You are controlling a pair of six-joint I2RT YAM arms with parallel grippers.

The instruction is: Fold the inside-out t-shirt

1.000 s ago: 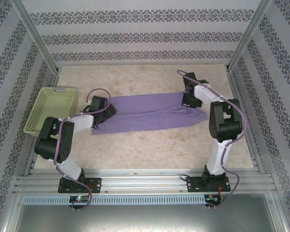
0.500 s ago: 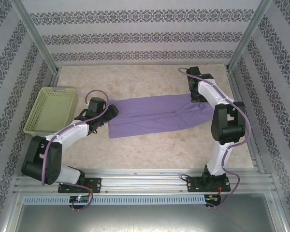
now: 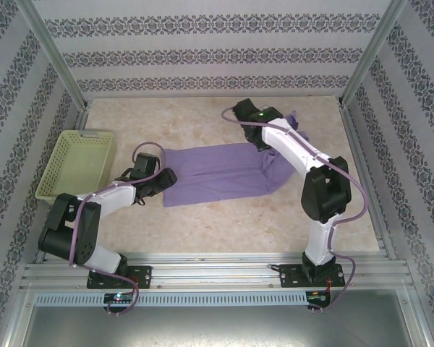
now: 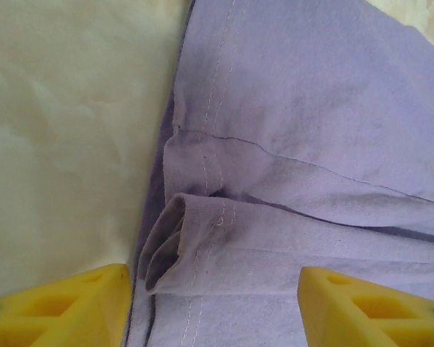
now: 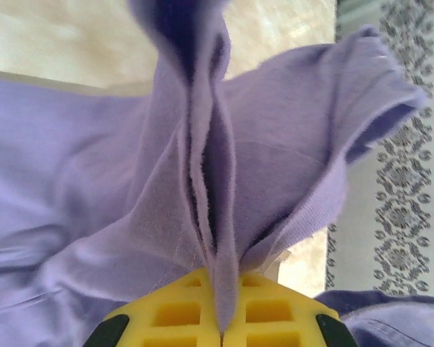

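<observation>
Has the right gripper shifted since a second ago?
Yes. The right gripper, shut on the t-shirt, has swung left, away from the right side wall, toward the basket.

Inside-out t-shirt [image 4: 311, 108]: soft matt knit cloth, stitched seams. Left claw [image 4: 213, 269] fingers [image 4: 362, 303]: yellow matt plastic. Surface [image 4: 58, 108]: smooth, mottled.

There is one lavender t-shirt [image 3: 217, 173], one yellow-green basket [image 3: 87, 134] and one table [image 3: 202, 228]. The robot arms number two: a left arm [image 3: 94, 206] and a right arm [image 3: 298, 150]. Each carries one gripper, making two, the left gripper [image 4: 213, 293] and the right gripper [image 5: 220, 296], with two yellow fingers [image 4: 58, 311] apiece, four altogether.
</observation>
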